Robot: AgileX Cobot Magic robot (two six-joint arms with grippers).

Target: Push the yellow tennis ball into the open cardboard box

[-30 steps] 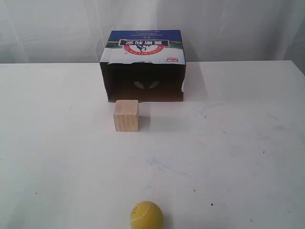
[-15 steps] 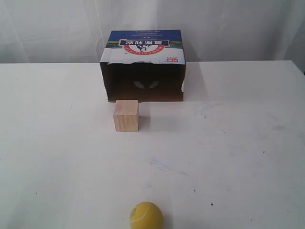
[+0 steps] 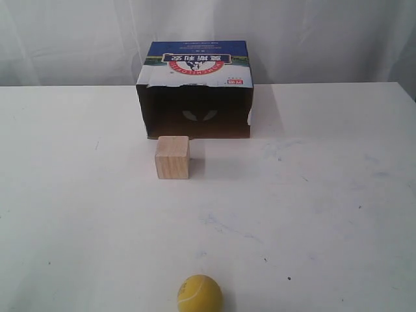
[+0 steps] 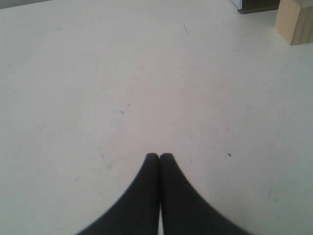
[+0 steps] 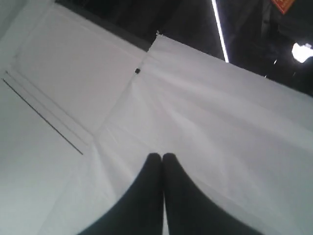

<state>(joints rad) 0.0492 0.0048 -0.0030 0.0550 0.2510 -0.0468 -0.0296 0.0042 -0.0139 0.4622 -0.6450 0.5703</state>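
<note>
The yellow tennis ball (image 3: pixel 199 294) rests at the near edge of the white table, cut off by the frame's bottom. The open cardboard box (image 3: pixel 195 91) stands at the far middle, its dark mouth facing the ball and its blue logo panel on top. Neither arm shows in the exterior view. My left gripper (image 4: pixel 159 156) is shut and empty over bare table, with a box corner (image 4: pixel 259 5) far off. My right gripper (image 5: pixel 162 156) is shut and empty, facing a white cloth backdrop. The ball shows in neither wrist view.
A pale wooden cube (image 3: pixel 172 156) stands just in front of the box's left part, between ball and box; it also appears as the cube (image 4: pixel 295 20) in the left wrist view. White curtains hang behind the table (image 3: pixel 325 195).
</note>
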